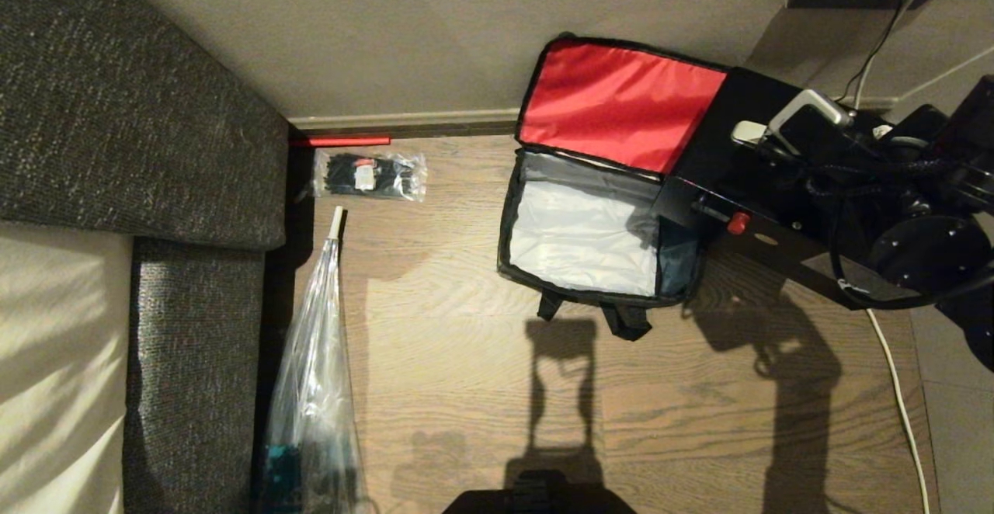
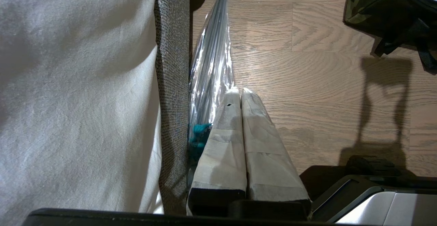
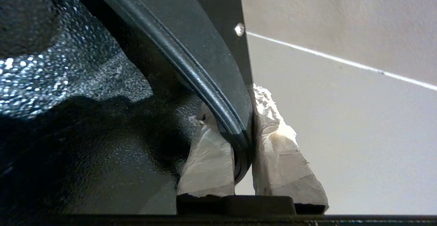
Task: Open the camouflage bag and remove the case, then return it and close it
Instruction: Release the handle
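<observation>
Two arms: the right gripper (image 3: 244, 144) worked up at the head view's right edge, while the left gripper (image 2: 238, 96) hung parked low beside the grey sofa (image 1: 140, 102).
Right fingers: the tape-wrapped pads (image 3: 280, 151) were clamped on the curved black handle of the rigid black case (image 1: 745, 188).
Left fingers: pressed together, holding nothing.
Case position: lifted out, hanging over the right rim of the boxy camouflage bag (image 1: 509, 219), its red knob (image 1: 738, 223) facing the opening.
Bag: on the wooden floor (image 1: 466, 343) near the wall, red-lined lid (image 1: 621, 102) thrown back, pale grey interior (image 1: 582, 234) bare.
Key relation: the bag's cavity lay to the left of the held case; the case's long axis ran slantwise to the opening, so, by my judgement, a turn would be needed before returning it. The right arm was nearer.
Views: only the right wrist view showed the pinch; only the head view showed case against bag; the left wrist view showed a camouflage corner.
</observation>
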Robot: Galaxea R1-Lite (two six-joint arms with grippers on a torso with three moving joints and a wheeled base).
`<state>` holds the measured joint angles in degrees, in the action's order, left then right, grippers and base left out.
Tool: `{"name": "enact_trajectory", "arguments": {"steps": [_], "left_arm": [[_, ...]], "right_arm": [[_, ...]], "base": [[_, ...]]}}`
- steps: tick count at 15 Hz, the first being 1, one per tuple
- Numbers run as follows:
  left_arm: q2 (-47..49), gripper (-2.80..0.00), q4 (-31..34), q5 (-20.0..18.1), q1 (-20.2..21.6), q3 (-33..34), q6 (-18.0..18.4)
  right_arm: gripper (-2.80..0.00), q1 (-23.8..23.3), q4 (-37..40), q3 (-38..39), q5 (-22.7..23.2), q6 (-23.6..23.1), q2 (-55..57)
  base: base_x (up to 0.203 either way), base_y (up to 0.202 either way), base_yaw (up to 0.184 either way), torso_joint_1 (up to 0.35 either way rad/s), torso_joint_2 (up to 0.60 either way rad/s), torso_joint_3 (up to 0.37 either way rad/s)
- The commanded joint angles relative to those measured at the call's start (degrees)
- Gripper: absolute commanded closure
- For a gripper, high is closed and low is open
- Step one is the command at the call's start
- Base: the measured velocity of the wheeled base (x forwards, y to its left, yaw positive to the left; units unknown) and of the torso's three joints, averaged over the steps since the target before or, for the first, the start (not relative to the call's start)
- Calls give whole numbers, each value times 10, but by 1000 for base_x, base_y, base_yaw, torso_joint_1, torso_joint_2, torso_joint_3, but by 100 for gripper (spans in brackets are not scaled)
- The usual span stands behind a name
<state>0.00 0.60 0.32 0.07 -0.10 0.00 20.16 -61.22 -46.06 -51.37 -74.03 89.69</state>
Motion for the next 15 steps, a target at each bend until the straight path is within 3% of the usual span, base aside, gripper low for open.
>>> {"name": "enact_trajectory", "arguments": {"steps": [1, 15], "left_arm": [[-1, 0, 0, 0, 0, 0, 0], [-1, 0, 0, 0, 0, 0, 0]], "right_arm": [[0, -26, -3, -3, -4, -6, 1], [0, -112, 4, -23, -4, -10, 1]], "base": [[0, 0, 0, 0, 0, 0], [0, 0, 0, 0, 0, 0]]}}
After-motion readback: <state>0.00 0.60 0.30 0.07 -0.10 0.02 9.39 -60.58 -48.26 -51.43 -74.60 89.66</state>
